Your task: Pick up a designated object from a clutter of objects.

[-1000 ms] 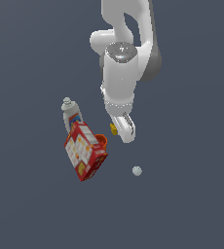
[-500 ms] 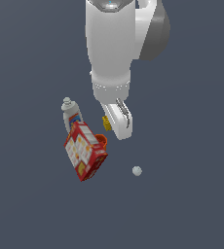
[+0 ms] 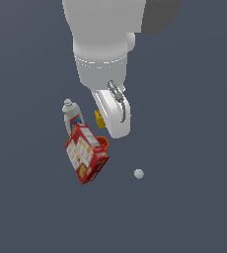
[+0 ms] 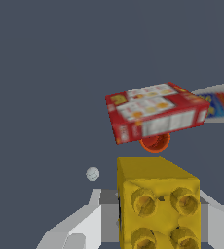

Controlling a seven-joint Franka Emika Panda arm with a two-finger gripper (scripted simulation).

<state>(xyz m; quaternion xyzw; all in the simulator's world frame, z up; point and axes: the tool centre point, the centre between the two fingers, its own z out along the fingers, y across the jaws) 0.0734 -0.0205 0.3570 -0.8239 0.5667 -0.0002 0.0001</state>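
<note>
Now clamped between the jaws: the yellow block, studs facing the wrist camera; beyond the jaws, red box, orange cup, white ball.

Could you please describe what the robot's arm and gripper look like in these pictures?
The arm is built of smooth, rounded white segments, with a darker grey section at the exterior view's upper right and a thin pale seam ringing the wrist. The gripper is white too, with a rounded finger casing that carries a small grey metallic fitting. In the wrist view its fingers show as plain white, angular pieces.
</note>
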